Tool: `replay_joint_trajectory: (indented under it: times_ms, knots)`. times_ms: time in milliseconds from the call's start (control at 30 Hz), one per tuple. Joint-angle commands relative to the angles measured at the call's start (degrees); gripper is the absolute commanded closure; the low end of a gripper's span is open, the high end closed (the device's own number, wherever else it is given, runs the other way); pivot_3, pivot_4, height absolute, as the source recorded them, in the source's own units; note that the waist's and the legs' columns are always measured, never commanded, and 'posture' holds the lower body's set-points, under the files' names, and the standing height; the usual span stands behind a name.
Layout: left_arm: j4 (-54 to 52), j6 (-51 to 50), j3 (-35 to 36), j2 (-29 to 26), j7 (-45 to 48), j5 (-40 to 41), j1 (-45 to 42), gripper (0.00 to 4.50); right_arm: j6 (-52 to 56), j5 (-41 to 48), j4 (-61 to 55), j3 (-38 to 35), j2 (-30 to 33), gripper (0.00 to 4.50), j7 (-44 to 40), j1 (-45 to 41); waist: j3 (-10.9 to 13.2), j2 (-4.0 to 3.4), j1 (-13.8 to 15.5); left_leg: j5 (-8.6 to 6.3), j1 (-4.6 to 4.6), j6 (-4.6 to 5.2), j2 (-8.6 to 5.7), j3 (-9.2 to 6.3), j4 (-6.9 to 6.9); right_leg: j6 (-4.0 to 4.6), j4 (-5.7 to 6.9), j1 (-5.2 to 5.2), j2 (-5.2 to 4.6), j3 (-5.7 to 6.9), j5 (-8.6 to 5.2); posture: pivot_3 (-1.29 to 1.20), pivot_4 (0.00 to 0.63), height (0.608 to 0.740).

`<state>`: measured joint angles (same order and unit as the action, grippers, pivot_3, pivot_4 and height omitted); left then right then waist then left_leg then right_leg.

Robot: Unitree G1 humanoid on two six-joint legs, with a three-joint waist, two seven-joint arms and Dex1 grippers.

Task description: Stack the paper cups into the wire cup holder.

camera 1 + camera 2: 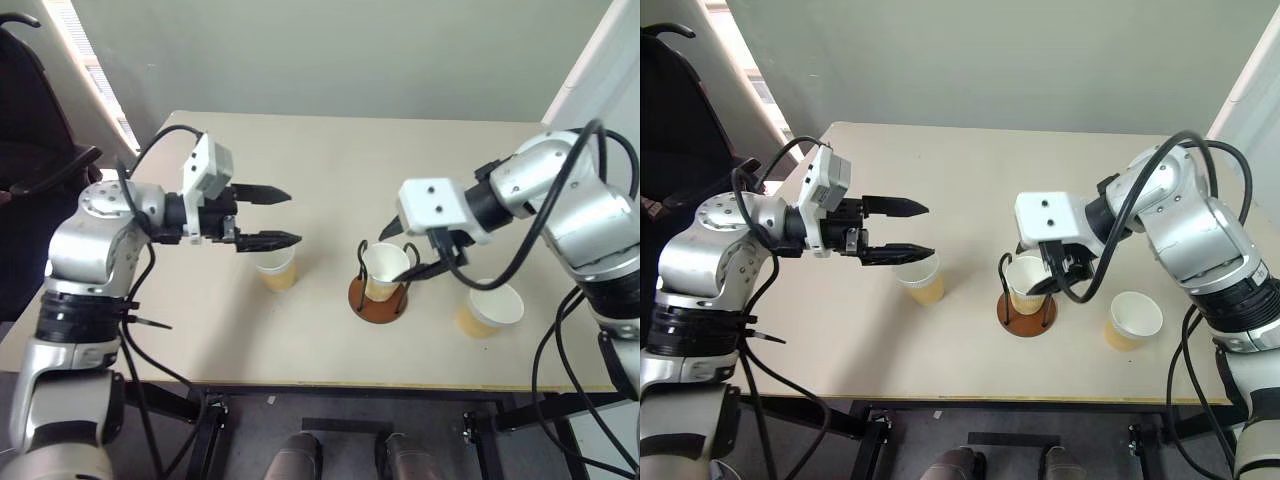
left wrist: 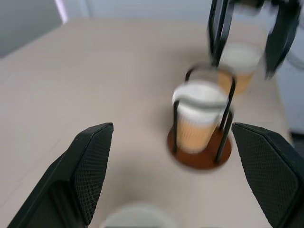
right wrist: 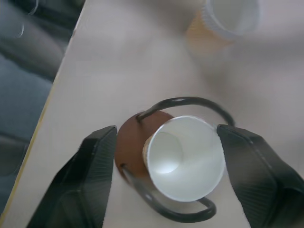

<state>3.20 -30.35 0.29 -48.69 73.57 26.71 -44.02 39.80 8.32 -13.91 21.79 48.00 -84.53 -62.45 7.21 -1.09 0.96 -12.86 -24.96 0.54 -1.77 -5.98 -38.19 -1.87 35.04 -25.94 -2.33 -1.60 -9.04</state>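
Note:
The wire cup holder point(image 1: 378, 300), a reddish-brown disc with black wire loops, stands near the table's front middle. One paper cup point(image 1: 384, 270) sits inside its loops. My right gripper point(image 1: 403, 252) is open just above it, and in the right wrist view its fingers point(image 3: 97, 175) flank the cup's white rim point(image 3: 185, 156). A second paper cup point(image 1: 277, 268) stands to the holder's left. My left gripper point(image 1: 295, 216) hovers open over this cup, pointing toward the holder, with nothing between its fingers. A third paper cup point(image 1: 490, 308) stands to the holder's right.
The beige table point(image 1: 330, 150) stretches back to a grey wall. Its front edge runs just below the holder and cups. A dark chair point(image 1: 30, 130) stands off the table's left side.

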Motion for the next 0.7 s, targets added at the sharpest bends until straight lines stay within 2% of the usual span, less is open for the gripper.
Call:
replay_joint_trajectory:
  times_ms: [33,167,367,433,700]
  knots:
    - [-6.1,2.7,0.1,-4.2,0.5,-3.0,1.4,0.2,9.0,7.2,-1.6,-8.9,-0.9,1.22,2.8,-2.4,0.0,0.01,0.0,0.01,-0.01,-0.03,-0.01,0.0,0.0,0.02,-0.01,0.0,0.0,0.0,-0.01,0.0,0.15,0.74]
    - [-11.0,6.1,-2.4,-9.6,1.2,-8.3,4.7,0.2,15.9,12.7,-3.1,-13.4,0.0,1.22,5.0,-2.5,0.0,0.03,0.0,0.06,-0.03,-0.12,-0.05,0.01,0.04,0.12,-0.08,0.0,0.0,-0.01,-0.08,0.0,0.15,0.74]
    - [-15.1,7.9,-6.6,-14.1,0.7,-15.7,5.2,0.2,18.5,16.3,-3.8,-14.4,2.9,1.22,7.0,-0.8,0.0,0.02,0.0,0.02,0.0,-0.11,-0.04,-0.03,0.05,0.17,-0.02,-0.01,0.0,-0.02,-0.1,0.0,0.15,0.74]
    - [-14.9,8.8,-7.7,-14.6,0.2,-17.9,5.1,0.2,18.8,17.2,-3.8,-14.3,3.5,1.22,7.6,-0.6,0.0,0.02,0.0,-0.13,0.02,0.15,-0.04,-0.04,0.06,0.18,0.03,-0.02,0.0,-0.02,-0.09,0.0,0.15,0.74]
    - [-13.6,11.1,-10.5,-13.6,-0.1,-22.6,5.4,0.2,18.7,20.0,-3.8,-13.9,4.7,1.22,9.1,-0.3,0.0,0.02,-0.1,-0.14,0.03,0.17,-0.03,-0.09,0.11,0.21,0.22,-0.14,0.0,-0.01,-0.08,0.0,0.15,0.74]
